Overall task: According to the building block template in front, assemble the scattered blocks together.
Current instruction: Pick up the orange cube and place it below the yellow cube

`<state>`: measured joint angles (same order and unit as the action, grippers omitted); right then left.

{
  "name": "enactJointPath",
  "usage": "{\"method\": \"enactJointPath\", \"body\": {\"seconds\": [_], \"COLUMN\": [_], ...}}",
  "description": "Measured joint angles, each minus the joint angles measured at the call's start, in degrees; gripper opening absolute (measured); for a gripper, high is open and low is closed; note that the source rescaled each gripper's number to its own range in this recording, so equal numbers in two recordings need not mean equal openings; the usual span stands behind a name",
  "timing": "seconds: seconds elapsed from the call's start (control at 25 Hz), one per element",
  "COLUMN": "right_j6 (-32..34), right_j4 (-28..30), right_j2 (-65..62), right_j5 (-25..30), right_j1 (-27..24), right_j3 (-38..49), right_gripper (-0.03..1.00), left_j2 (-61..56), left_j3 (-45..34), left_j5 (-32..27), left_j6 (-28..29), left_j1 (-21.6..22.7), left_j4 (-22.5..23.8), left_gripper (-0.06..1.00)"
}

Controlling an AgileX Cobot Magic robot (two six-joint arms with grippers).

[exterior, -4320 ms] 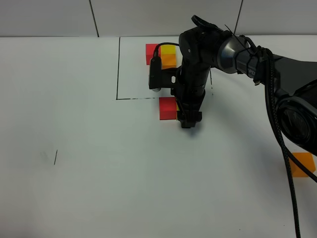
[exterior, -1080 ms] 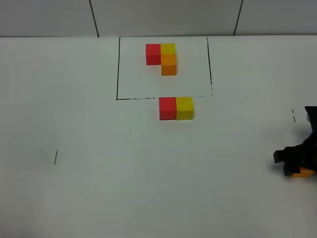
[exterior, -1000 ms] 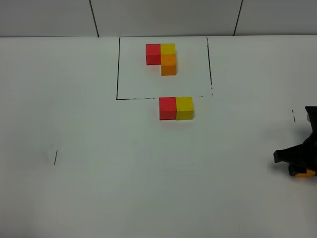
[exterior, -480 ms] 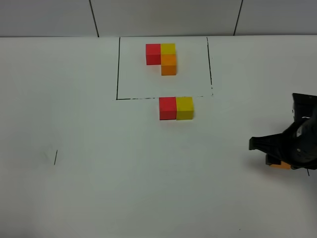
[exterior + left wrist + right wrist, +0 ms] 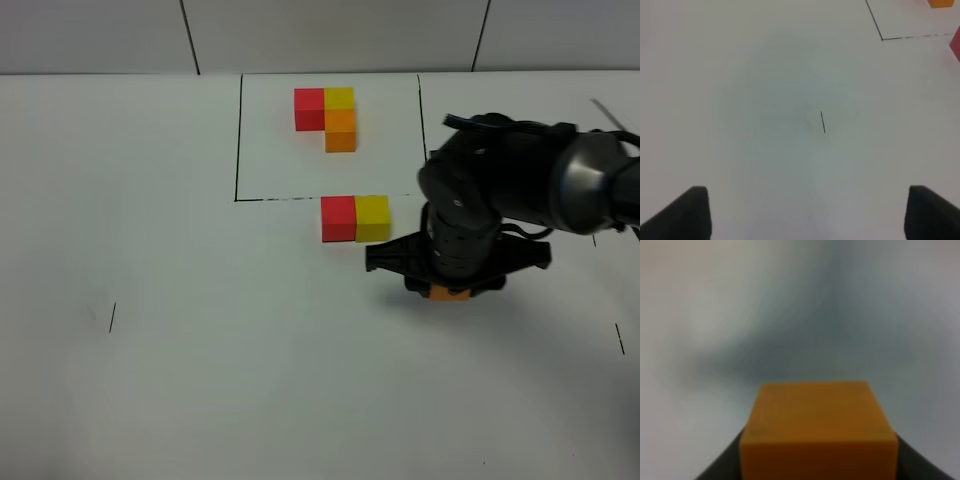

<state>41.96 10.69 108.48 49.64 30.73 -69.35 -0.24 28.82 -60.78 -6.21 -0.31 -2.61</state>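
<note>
Exterior high view shows the right gripper (image 5: 451,286), clamped on the plain matte orange cube (image 5: 449,293), now brought from the far right of the white table (image 5: 200,380) to near the joined red cube (image 5: 338,219) and yellow cube (image 5: 373,218). I judge only the placing against the yellow one remains.

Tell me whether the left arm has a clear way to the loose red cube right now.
Probably yes. The left tool is open and empty, with bare table between it and the red cube. The right arm, holding the orange cube, is beyond the yellow cube.
</note>
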Motion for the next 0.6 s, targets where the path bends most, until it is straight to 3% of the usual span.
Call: {"method": "enactJointPath", "body": {"seconds": [0.32,0.6], "right_j6": [-4.21,-4.6], "right_j4": [-2.06,-3.09], "right_j2": [14.61,19.15], "right_j5": [5.83,3.4], "right_j1": [2.09,2.09], "right_j3": [-18.77,-21.98], "right_gripper": [0.01,0.01], "left_j2": [0.0,0.0], "left_j3": [0.0,0.0], "left_j5": [0.0,0.0], "left_j6": [0.06,0.06], "left_j1": [0.0,0.0], "left_j4": [0.0,0.0], "left_gripper": [0.74,0.74]}}
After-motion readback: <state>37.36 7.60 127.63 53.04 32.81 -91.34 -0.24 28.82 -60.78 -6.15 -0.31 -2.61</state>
